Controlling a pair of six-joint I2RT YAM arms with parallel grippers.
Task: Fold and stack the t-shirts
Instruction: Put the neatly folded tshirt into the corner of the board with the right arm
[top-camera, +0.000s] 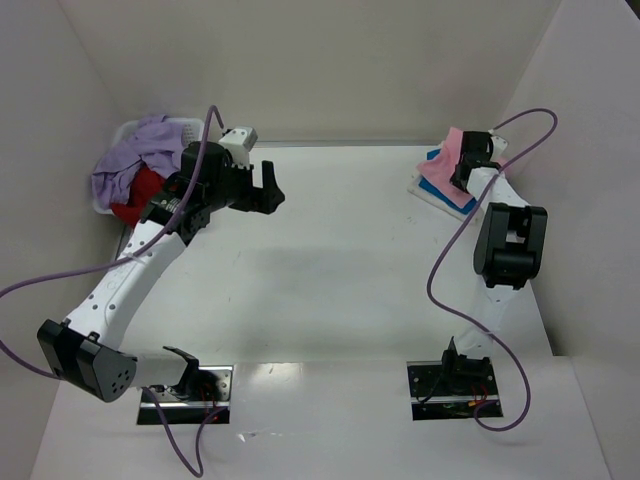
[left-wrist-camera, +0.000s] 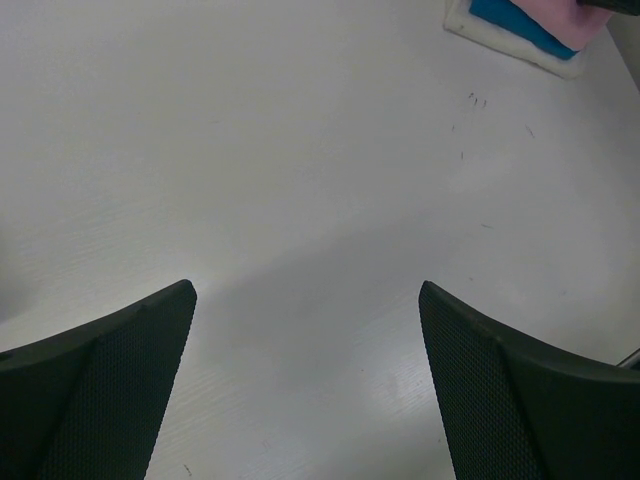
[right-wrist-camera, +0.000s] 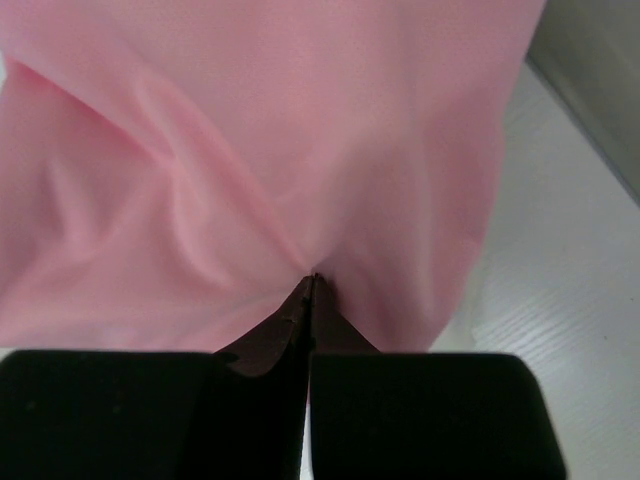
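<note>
A light pink t-shirt (top-camera: 456, 150) lies on a folded bright blue t-shirt (top-camera: 438, 187) at the far right of the table. My right gripper (top-camera: 465, 165) is shut on the pink cloth (right-wrist-camera: 250, 170), which fills the right wrist view. A lavender t-shirt (top-camera: 140, 150) and a red t-shirt (top-camera: 140, 192) lie crumpled in the basket at the far left. My left gripper (top-camera: 268, 190) is open and empty above the bare table (left-wrist-camera: 300, 180), just right of the basket. The pink and blue stack (left-wrist-camera: 540, 25) shows at the top right of the left wrist view.
The white perforated basket (top-camera: 185, 127) stands in the far left corner against the wall. A white t-shirt lies at the bottom of the folded stack. Purple cables (top-camera: 450, 250) loop over both arms. White walls close in the table on three sides.
</note>
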